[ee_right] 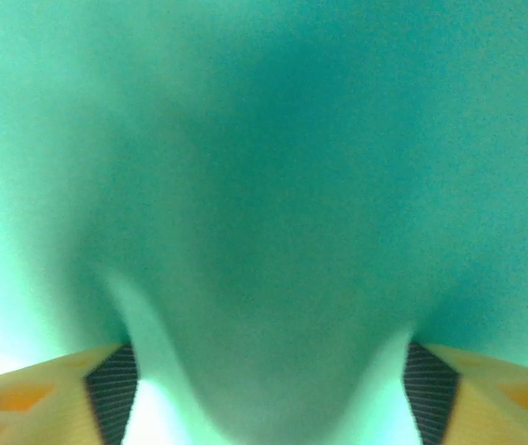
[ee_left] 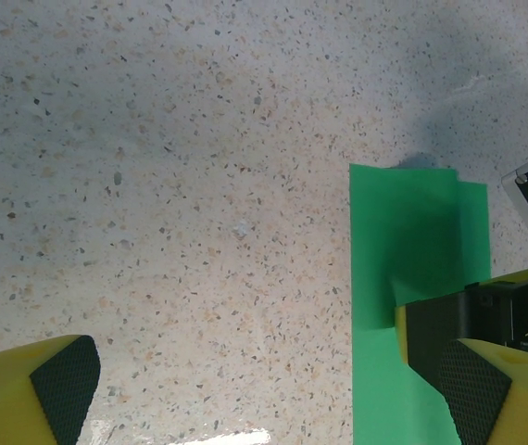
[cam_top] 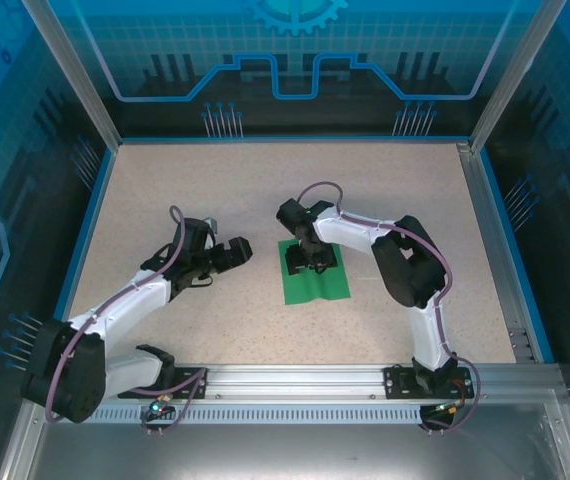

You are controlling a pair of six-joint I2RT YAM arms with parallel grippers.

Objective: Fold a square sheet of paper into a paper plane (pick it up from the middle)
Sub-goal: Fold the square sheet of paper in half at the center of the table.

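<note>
Top external: the sheet [cam_top: 325, 285] lies mid-table on the speckled table [cam_top: 165, 190], with the right gripper [cam_top: 305, 260] planted on its middle.
Left gripper [cam_top: 233, 252]: jaws wide, empty, hovering over bare table just beside the sheet's left edge.
Right gripper: jaws apart, pads [ee_right: 111, 389] down on the sheet, a soft hump of paper standing between them; by my reading, not pinched tight yet.
Sheet edges: sides flat against the table, the near edge bowed up in a ripple; one far corner looks stepped in the left wrist view, and I cannot tell why.
Handling: thin, light, limp; likely buckles under a gentle squeeze, slides on the smooth top, and keeps any crease.
Hold: the centre hump, pinched as a ridge; the flat side edges offer no purchase.
</note>
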